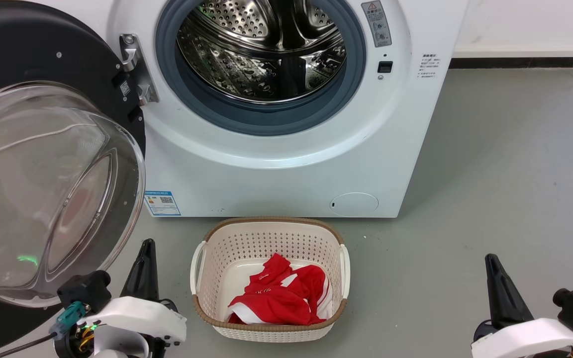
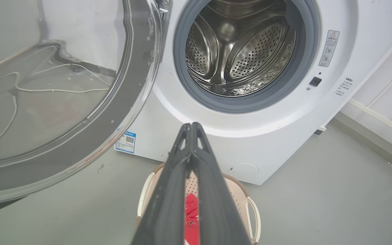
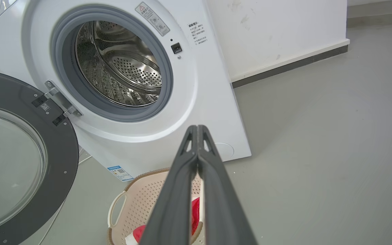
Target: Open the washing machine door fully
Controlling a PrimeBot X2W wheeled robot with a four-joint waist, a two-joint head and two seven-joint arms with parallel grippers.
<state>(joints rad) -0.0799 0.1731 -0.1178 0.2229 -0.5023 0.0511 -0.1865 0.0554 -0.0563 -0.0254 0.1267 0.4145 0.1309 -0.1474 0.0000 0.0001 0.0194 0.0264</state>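
Broadly, the washing machine [image 1: 286, 164] stands ahead of both grippers, its white front facing them and the drum [image 1: 261, 54] exposed inside the grey-blue gasket [image 1: 266, 117]. The washing machine door [image 1: 43, 54] hangs from its hinge [image 1: 135, 69] on the left of the opening and is swung well out. It lies just ahead of the left gripper [image 1: 146, 246] and to that gripper's outer side, near but apart. Its glass bowl [image 1: 43, 189] bulges back toward that gripper. Whether the door has reached its hinge stop cannot be judged from these angles; it appears close to full travel.

A laundry basket [image 1: 271, 221] sits on the floor between the two grippers, slightly ahead of them, with a red garment [image 1: 276, 298] inside.

The left gripper has its two dark fingers pressed together with nothing between them. The right gripper [image 1: 491, 261] is likewise closed and empty, well apart from the door.

Handling assessment: the door is rigid and likely fairly heavy because of the glass, but should swing freely on the hinge. The glossy black rim looks slippery, and the glass is smooth and breakable, so neither suits a pinch. Recommended contact is a push with the closed fingers on the black rim at the edge farthest from the hinge. Leverage is best there, and the load stays off the bowl.
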